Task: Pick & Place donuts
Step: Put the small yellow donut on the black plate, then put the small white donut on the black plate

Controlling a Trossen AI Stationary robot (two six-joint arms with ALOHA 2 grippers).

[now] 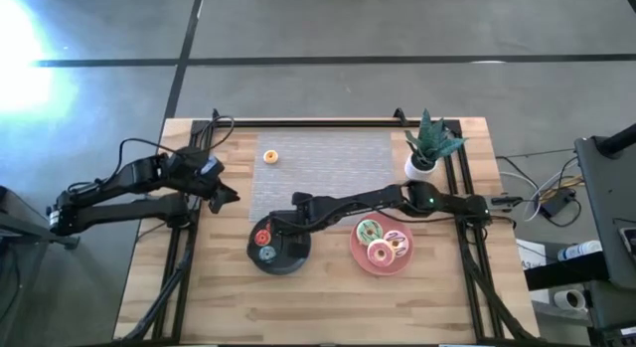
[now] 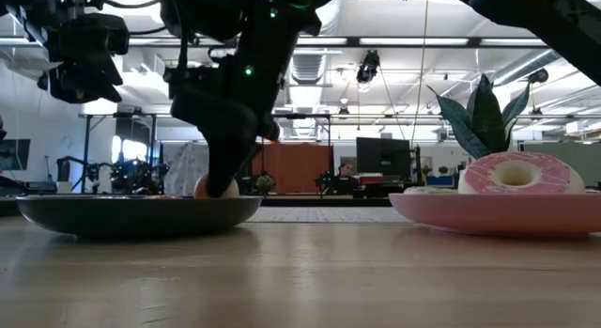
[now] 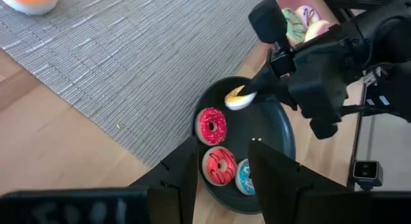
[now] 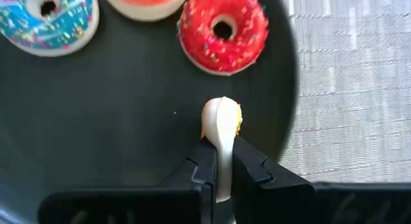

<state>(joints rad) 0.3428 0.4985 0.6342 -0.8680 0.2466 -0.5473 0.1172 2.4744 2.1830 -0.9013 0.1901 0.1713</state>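
A round black plate [image 1: 279, 250] sits near the table's middle and holds a red donut [image 4: 223, 28], a second red one [image 3: 220, 165] and a blue one [image 4: 45, 18]. My right gripper [image 4: 221, 150] reaches over this plate and is shut on a small yellow donut [image 4: 221, 121]. An orange donut [image 1: 270, 156] lies on the grey mat [image 1: 318, 163]. The three larger donuts [image 1: 382, 244] lie on the pink plate [image 1: 358, 258]. My left gripper [image 3: 223, 147] hovers open to the left of the black plate, touching nothing. My right gripper pinches the yellow donut [image 3: 237, 99] between its two fingers, one on each flat face, at the part of the ring [image 4: 221, 139] nearest the wrist. The fingers slant down from the table's right. The donut stands on edge over the black plate's far right part; whether it touches the plate is hidden by the rim.
A potted plant [image 1: 427, 148] stands at the far right corner beside the right arm's base. The pink plate [image 2: 498, 210] lies just right of the black plate [image 2: 141, 213], under the right arm. Bare wood runs along the near edge.
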